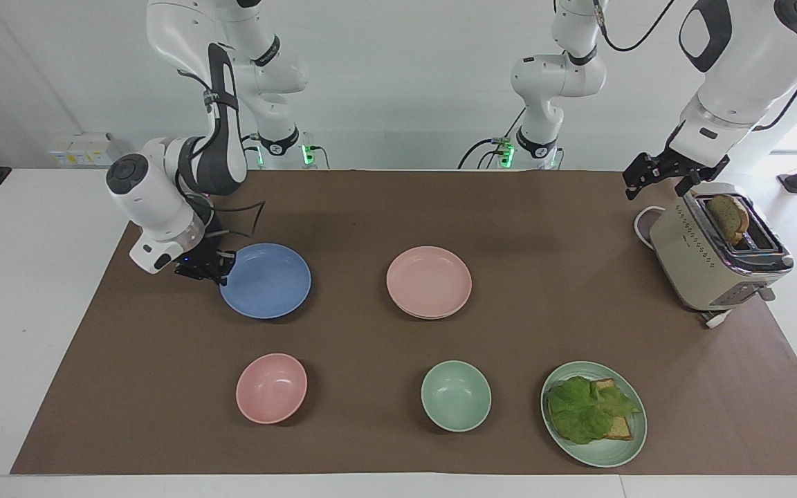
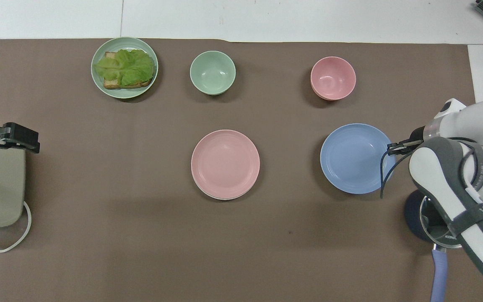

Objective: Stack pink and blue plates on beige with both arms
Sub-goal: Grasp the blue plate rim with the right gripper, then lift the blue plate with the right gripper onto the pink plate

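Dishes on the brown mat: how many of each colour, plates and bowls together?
Pink: 2, pink plate and pink bowl
Green: 2, green bowl and green plate with lettuce and toast
Blue: 1, blue plate
Beige: 1, beige plate, only its rim showing under the pink plate
Total: 6

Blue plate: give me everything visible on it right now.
The blue plate is round, shallow and matte periwinkle, with a low raised rim and nothing on it. It looks like plastic or a similar matte material. The right end effector is shut on its rim at the edge toward the right arm's end of the table. In the facing view that gripped side looks slightly lifted, so the plate sits a little tilted with a shadow under it. It is beside the pink plate and nearer to the robots than the pink bowl.
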Robot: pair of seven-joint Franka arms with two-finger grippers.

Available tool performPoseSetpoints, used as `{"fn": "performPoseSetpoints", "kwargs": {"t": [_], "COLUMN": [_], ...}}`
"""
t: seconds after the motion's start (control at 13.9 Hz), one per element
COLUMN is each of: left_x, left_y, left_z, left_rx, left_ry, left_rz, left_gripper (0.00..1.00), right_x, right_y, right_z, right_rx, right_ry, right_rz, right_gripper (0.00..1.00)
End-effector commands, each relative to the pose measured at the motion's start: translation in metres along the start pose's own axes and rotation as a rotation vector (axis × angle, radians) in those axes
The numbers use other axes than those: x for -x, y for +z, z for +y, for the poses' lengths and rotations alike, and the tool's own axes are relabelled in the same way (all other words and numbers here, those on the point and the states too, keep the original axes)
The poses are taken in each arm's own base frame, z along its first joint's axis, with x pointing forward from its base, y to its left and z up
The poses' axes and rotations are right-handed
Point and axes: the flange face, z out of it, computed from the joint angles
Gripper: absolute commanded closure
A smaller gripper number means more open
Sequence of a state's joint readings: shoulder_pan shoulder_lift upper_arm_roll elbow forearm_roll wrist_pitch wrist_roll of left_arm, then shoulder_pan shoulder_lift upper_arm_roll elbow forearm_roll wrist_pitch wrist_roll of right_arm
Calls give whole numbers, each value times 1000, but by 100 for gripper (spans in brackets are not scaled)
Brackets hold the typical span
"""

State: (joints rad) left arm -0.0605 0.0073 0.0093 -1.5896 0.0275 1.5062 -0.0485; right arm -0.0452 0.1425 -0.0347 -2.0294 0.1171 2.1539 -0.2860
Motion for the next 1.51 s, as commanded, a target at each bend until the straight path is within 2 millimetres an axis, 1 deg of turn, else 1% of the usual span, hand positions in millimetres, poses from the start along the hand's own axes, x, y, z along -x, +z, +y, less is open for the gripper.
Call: {"fn": "performPoseSetpoints", "kwargs": {"t": [0.0, 0.14, 0.22, 0.36, 0.5, 0.65, 0.79, 0.86, 0.94, 1.08, 1.3, 1.44], "left_x": [7, 6, 6, 7, 7, 7, 7, 6, 7, 6, 7, 7], "left_y": [0, -1, 0, -1, -1, -1, -1, 0, -1, -1, 0, 0], "left_z": [-2, -2, -2, -2, -2, -2, -2, -2, -2, -2, -2, -2], "left_rx": [-8, -7, -7, -7, -7, -7, -7, -7, -7, -7, -8, -8], "left_ry": [2, 2, 3, 1, 1, 2, 1, 3, 2, 1, 2, 3], "left_rz": [-1, 2, 0, 0, 0, 0, 0, 0, 0, 2, -1, -1], "left_gripper": [0, 0, 0, 0, 0, 0, 0, 0, 0, 0, 0, 0], "right_x": [6, 2, 0, -7, -16, -24, -32, -34, -36, -39, -40, -41], "right_y": [-42, -56, -58, -55, -58, -56, -44, -35, -29, -17, 9, 20], "right_z": [-12, -35, -49, -97, -142, -183, -216, -240, -255, -275, -300, -304], "right_rx": [-16, -19, -22, -29, -37, -49, -58, -66, -72, -80, -87, -85], "right_ry": [-34, -48, -36, 7, 54, 84, 124, 132, 144, 145, 127, 122], "right_rz": [52, 72, 66, 71, 80, 81, 70, 74, 86, 89, 94, 86], "right_gripper": [100, 100, 100, 100, 100, 100, 100, 100, 100, 100, 100, 100]}}
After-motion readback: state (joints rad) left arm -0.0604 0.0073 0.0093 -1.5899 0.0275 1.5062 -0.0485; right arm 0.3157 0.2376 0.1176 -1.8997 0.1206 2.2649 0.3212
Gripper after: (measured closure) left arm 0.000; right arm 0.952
